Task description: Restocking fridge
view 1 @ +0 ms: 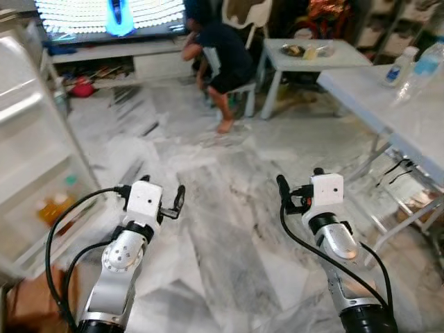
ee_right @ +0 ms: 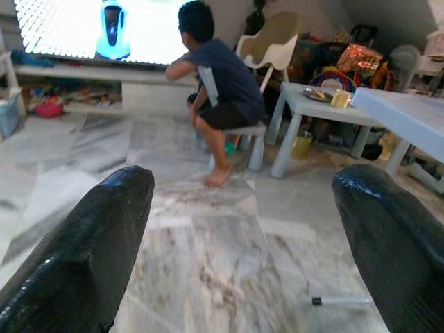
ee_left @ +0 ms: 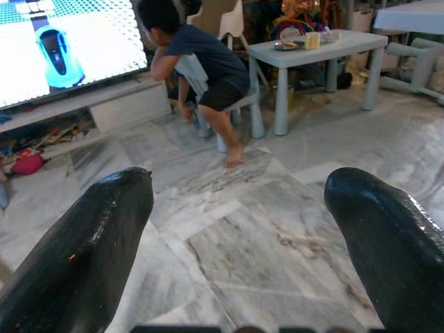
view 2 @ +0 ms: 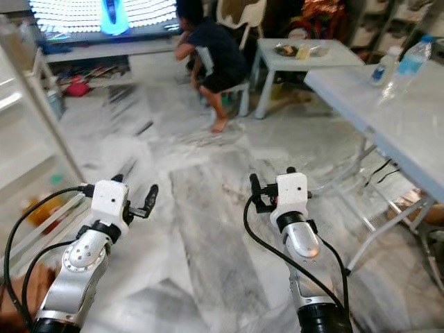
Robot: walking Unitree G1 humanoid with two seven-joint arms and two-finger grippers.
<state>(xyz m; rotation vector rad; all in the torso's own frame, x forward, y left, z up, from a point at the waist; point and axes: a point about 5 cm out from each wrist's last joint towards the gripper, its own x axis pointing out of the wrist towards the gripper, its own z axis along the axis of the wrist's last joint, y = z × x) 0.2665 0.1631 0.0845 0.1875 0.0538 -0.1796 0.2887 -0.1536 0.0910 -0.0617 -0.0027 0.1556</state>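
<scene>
A grey-veined marble floor (view 1: pixel 229 229) spreads across the middle of the head views. At the left edge stands the open fridge (view 1: pixel 31 173), its white shelves rising from lower left to upper left, with a yellowish item (view 1: pixel 52 207) on a low shelf. A long white bench (view 1: pixel 388 104) runs down the right side from the upper right, carrying two bottles (view 1: pixel 416 66) near its far end. At the top left a bright screen (view 1: pixel 104 15) glows above a low white stand. At top centre a person (view 1: pixel 218 59) in a dark shirt sits on a small stool, with a small white table (view 1: pixel 312 55) just to the right bearing a plate.

The left tool (view 1: pixel 161 201) hangs over the floor in the lower left, just right of the fridge's lower shelves and apart from them; its black fingers (ee_left: pixel 90 243) are spread wide and hold nothing. The right tool (view 1: pixel 298 194) hangs in the lower right, near the bench legs and well below the bottles, its fingers (ee_right: pixel 90 243) likewise parted and holding nothing.
</scene>
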